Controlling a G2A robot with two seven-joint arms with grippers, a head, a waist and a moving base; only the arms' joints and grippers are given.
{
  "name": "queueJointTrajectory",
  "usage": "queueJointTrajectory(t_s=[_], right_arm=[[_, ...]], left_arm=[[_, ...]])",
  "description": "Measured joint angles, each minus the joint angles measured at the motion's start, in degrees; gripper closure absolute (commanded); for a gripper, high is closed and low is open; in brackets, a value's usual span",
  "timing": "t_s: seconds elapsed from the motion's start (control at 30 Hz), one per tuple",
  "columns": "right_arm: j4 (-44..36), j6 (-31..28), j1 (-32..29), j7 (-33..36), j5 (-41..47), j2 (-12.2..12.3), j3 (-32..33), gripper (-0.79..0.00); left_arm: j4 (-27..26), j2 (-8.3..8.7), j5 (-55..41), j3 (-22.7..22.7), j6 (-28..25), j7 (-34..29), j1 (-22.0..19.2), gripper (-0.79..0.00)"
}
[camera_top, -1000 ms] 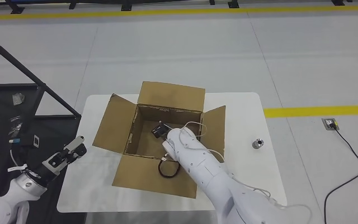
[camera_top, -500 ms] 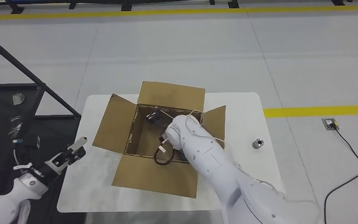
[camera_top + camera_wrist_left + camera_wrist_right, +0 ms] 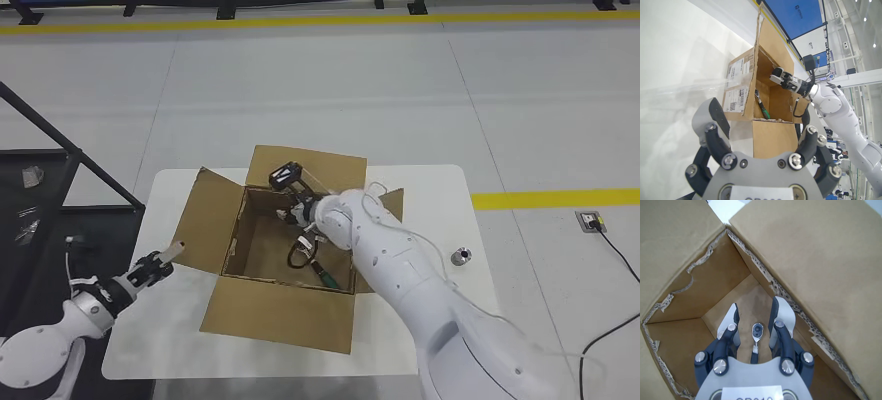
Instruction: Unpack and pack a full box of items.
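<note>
Chrome ratchet (image 3: pixel 757 332) sits inside torn corrugated box (image 3: pixel 810 247).

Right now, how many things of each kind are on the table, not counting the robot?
Cardboard box: 1
Ratchet wrench, inside the box: 1
Small metal cylinder: 1
Total: 3

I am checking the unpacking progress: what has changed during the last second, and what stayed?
The right gripper rose from lower in the cardboard box and now hangs open above the ratchet wrench, holding nothing. The left gripper, open, advanced toward the box's nearest flap. The box and the small metal cylinder stayed put.
</note>
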Motion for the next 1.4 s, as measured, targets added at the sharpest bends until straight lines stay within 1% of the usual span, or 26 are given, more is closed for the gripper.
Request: queueJointTrajectory(t_s=[0.03, 0.07, 0.13, 0.2, 0.23, 0.27, 0.3, 0.33, 0.4, 0.43, 0.47, 0.5, 0.6, 0.7, 0.9, 1.03, 1.17, 1.3, 1.4], right_arm=[[-0.7, -0.6, -0.3, -0.9, -0.1, 0.6, 0.3, -0.394], [-1.4, -1.0, -0.6, -1.5, -0.1, 1.1, 0.6, -0.496], [-3.4, -1.8, -1.3, -2.6, 0.0, 2.4, 1.5, -0.785], [-5.8, -1.3, -2.3, -2.9, -0.3, 3.5, 2.2, -0.785], [-7.8, 0.1, -3.1, -2.8, -0.8, 4.2, 2.5, -0.785], [-8.6, 0.9, -3.4, -2.7, -0.9, 4.4, 2.6, -0.785], [-8.8, 1.1, -3.4, -2.7, -1.0, 4.4, 2.6, -0.785], [-8.5, 0.8, -3.3, -2.7, -1.0, 4.4, 2.6, -0.785], [-8.2, 0.6, -3.3, -2.7, -1.0, 4.4, 2.6, -0.785], [-8.2, 0.5, -3.3, -2.7, -0.9, 4.4, 2.6, -0.785], [-8.2, 0.5, -3.3, -2.7, -0.9, 4.3, 2.6, -0.785], [-8.2, 0.5, -3.3, -2.7, -0.9, 4.3, 2.6, -0.785], [-8.6, 0.3, -3.6, -2.9, -1.0, 4.4, 2.6, -0.785], [-10.7, -1.5, -4.3, -3.5, -2.6, 4.9, 2.5, -0.785], [-15.8, -5.3, -5.8, -6.8, -5.5, 6.7, 3.8, -0.785], [-20.8, -7.0, -7.8, -10.3, -7.9, 9.0, 6.1, -0.785], [-27.9, -7.5, -10.8, -10.9, -10.4, 11.9, 9.5, -0.785], [-38.3, -4.5, -15.4, -8.2, -14.1, 15.3, 14.9, -0.785], [-48.9, -1.4, -20.9, -3.5, -17.4, 18.2, 20.7, -0.785]], left_arm=[[0.2, -0.08, 0.8, 0.9, 0.3, 0.8, -0.3, -0.785], [0.3, -0.13, 1.0, 1.4, 0.4, 1.2, -0.5, -0.785], [0.6, -0.21, 0.7, 2.2, 0.1, 1.3, -1.0, -0.776], [0.9, -0.24, 0.4, 2.5, -0.3, 1.2, -1.2, -0.748], [1.0, -0.24, 0.3, 2.5, -0.6, 1.2, -1.3, -0.736], [1.0, -0.25, 0.2, 2.5, -0.7, 1.2, -1.4, -0.699], [1.1, -0.26, 0.0, 2.5, -0.8, 1.3, -1.4, -0.606], [1.0, -0.26, -0.1, 2.5, -0.9, 1.3, -1.4, -0.453], [0.7, -0.26, -0.1, 2.4, -1.0, 1.4, -1.3, -0.289], [0.6, -0.26, 0.0, 2.3, -1.0, 1.4, -1.1, -0.197], [0.5, -0.26, 0.1, 2.3, -1.0, 1.4, -1.0, -0.080], [0.3, -0.25, 0.1, 2.2, -1.0, 1.4, -1.0, 0.000], [-0.1, -0.23, 0.3, 2.0, -1.1, 1.3, -0.6, 0.000], [-0.6, -0.21, 0.3, 1.6, -1.2, 1.3, 0.0, 0.000], [-1.1, -0.25, 0.1, 1.1, -1.2, 1.9, 1.0, 0.000], [-1.7, -0.29, 0.2, 1.2, -1.0, 2.1, 1.5, 0.000], [-2.1, -0.29, 0.9, 1.3, -0.7, 1.9, 1.5, 0.000], [-2.6, -0.28, 1.1, 1.3, -0.6, 1.8, 1.8, 0.000], [-2.7, -0.28, 1.4, 1.2, -0.9, 1.7, 2.2, 0.000]])
